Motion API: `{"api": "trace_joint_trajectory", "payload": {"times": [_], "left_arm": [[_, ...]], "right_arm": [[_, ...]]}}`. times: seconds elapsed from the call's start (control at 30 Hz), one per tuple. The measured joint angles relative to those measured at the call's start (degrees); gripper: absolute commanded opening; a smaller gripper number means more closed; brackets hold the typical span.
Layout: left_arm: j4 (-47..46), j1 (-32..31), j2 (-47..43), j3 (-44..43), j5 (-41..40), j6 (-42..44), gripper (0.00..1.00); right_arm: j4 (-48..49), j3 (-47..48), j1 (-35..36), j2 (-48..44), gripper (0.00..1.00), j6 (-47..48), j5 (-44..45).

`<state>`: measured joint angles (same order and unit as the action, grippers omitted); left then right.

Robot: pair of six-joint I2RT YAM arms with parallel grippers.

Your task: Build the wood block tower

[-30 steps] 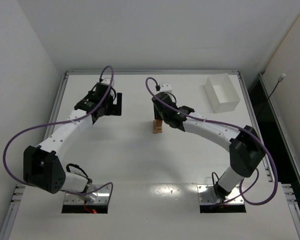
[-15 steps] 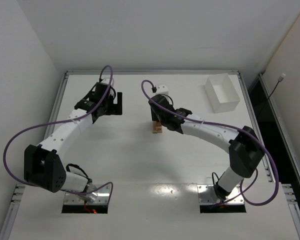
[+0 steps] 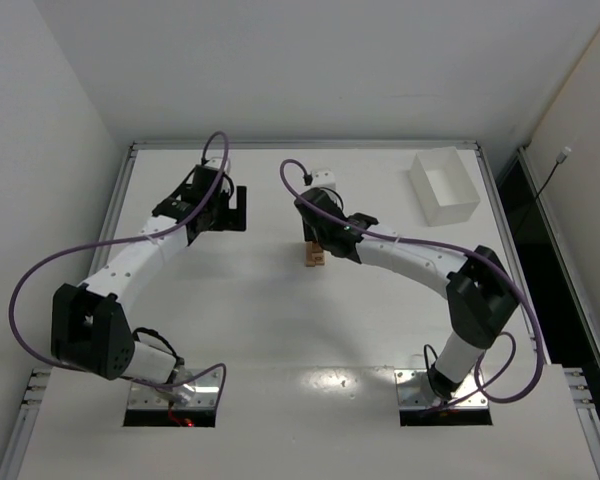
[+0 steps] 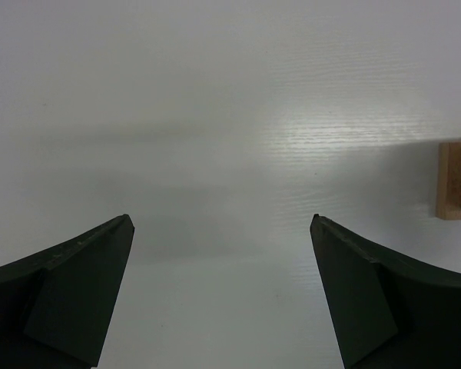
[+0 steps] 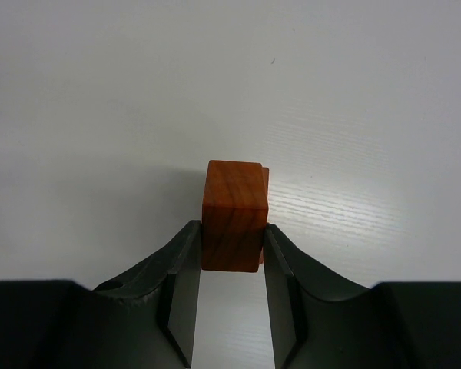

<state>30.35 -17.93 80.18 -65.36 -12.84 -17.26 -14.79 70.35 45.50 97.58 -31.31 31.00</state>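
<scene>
Wood blocks stand stacked as the tower near the middle of the tabletop, with tan pieces low in the stack. The right gripper is above it, jaws clenched on a reddish-brown block. The left gripper hangs toward the far left edge, jaws released and spread wide. An open-topped white box sits near the far right corner, its white floor showing.

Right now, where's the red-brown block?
The red-brown block is pinched in the right gripper, centre of the right wrist view; from above, at the tower.
</scene>
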Motion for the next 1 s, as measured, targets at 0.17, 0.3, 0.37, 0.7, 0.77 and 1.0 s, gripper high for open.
{"api": "trace_joint_trajectory", "payload": {"times": [0.17,0.3,0.37,0.7,0.77,1.0], "left_arm": [[0.0,0.0,1.3,0.0,0.3,0.0,1.0],[0.0,0.0,1.5,0.0,0.7,0.0,1.0],[0.0,0.0,1.6,0.0,0.9,0.0,1.0],[0.0,0.0,3.5,-0.5,1.1,0.0,1.0],[0.0,0.0,3.6,-0.7,1.1,0.0,1.0],[0.0,0.0,4.3,-1.0,1.3,-0.2,1.0]], "right_arm": [[-0.7,0.0,-0.4,0.0,0.0,-0.5,-0.1],[-0.8,0.0,-1.0,0.0,0.0,-1.1,-0.3],[-0.9,0.0,-1.3,0.0,0.0,-1.5,-0.9],[-2.0,0.0,-2.6,1.4,0.0,-2.4,-3.0],[-2.0,0.1,-2.7,1.6,0.0,-2.4,-3.3],[-2.0,0.3,-2.9,1.8,0.14,-2.5,-4.3]]}}
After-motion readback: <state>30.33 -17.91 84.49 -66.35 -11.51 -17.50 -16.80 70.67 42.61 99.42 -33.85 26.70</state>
